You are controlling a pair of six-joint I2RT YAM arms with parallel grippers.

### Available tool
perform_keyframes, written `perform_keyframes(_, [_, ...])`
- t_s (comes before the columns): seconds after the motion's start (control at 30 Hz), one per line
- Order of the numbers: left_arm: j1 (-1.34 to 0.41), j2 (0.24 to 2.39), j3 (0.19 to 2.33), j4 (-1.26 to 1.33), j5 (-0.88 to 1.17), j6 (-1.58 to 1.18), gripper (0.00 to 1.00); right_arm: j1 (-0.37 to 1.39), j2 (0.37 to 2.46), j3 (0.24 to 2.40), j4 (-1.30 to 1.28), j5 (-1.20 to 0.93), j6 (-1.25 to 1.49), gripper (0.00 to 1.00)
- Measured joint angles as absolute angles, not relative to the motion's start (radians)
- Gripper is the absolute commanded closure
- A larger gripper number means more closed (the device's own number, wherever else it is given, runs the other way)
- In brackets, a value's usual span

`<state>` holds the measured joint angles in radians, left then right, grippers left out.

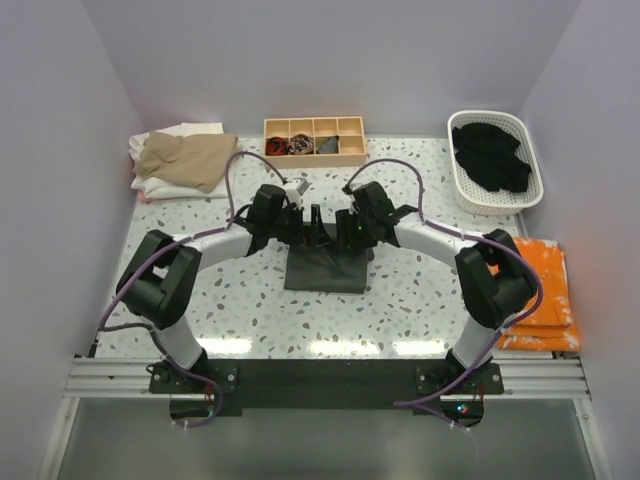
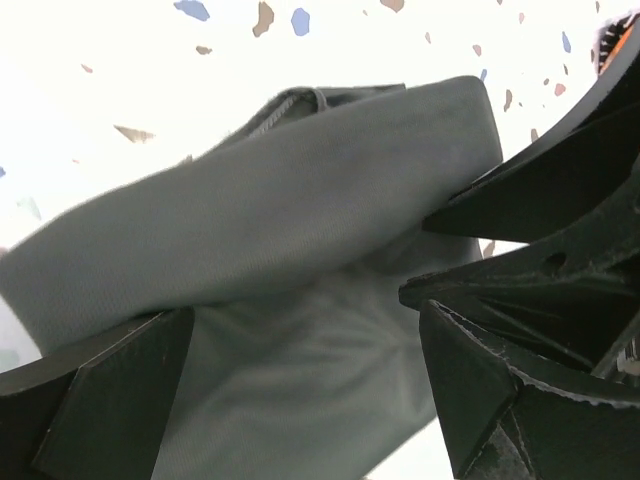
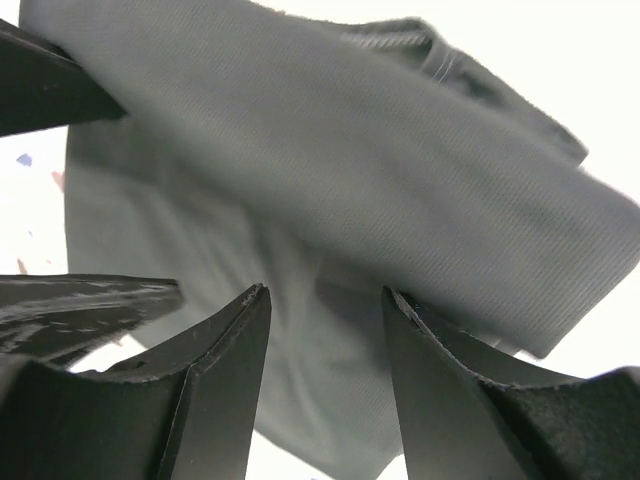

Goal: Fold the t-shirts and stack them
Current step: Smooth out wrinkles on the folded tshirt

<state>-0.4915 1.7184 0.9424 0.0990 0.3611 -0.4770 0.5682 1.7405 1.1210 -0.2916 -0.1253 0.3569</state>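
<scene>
Speckled table (image 1: 420,290) carries the charcoal t-shirt (image 1: 325,272) folded at its centre, with the tan and white t-shirts (image 1: 185,160) piled at the far left. Over the charcoal t-shirt's far edge meet 2 claws: the left gripper (image 2: 305,325) spread wide, the right gripper (image 3: 325,300) narrower, both against a raised fold.

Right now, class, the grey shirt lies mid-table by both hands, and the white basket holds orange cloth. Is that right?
No: the white basket holds black cloth, not orange, as the top external view shows. The grey shirt lies as stated.
</scene>
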Motion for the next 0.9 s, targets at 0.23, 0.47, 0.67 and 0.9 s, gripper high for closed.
perform_keyframes(0.23, [-0.491,1.83,1.055,0.112,0.356,-0.464,0.0,0.542,1.815,1.205,-0.29,-0.088,0.331,0.48])
perform_keyframes(0.47, [-0.48,1.911,1.155,0.115,0.352,-0.45,0.0,0.482,1.893,1.271,-0.28,-0.07,0.315,0.48])
perform_keyframes(0.67, [-0.44,1.998,1.196,0.122,0.364,-0.442,0.0,0.43,1.998,1.344,-0.265,-0.073,0.31,0.49])
perform_keyframes(0.9, [-0.379,2.01,1.192,0.151,0.391,-0.421,0.0,0.388,2.023,1.365,-0.231,-0.081,0.309,0.5])
